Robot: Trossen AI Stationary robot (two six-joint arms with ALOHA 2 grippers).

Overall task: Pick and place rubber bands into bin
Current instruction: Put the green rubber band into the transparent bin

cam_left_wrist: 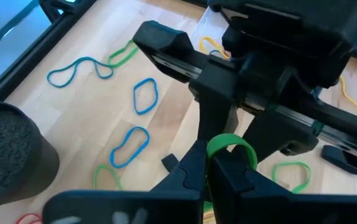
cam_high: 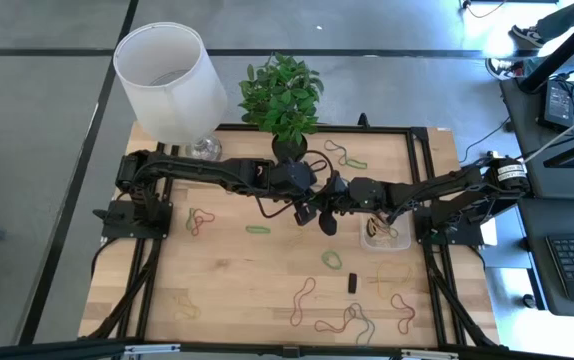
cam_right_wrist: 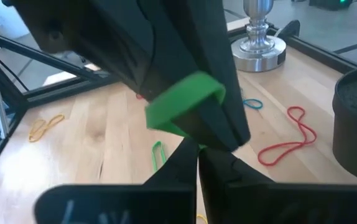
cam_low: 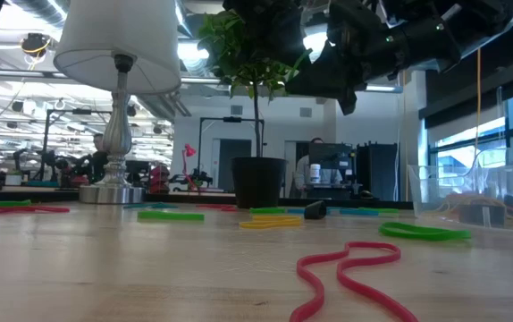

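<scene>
Progress partial: left tool (cam_left_wrist: 211,163) and right tool (cam_right_wrist: 197,152), mid-counter, both clamp one green rubber band (cam_left_wrist: 231,147), bin (cam_high: 385,238) holds a few, and many bands remain scattered on counter (cam_high: 237,270).

The plant (cam_high: 283,100) stands at the table's (cam_high: 227,270) far edge, with the lamp (cam_high: 170,85) to its left. The bin (cam_high: 385,238) sits toward the right side (some bands lie inside it). Loose rubber bands (cam_high: 312,300) lie scattered over the near half, a small block (cam_high: 351,282) among them.
</scene>
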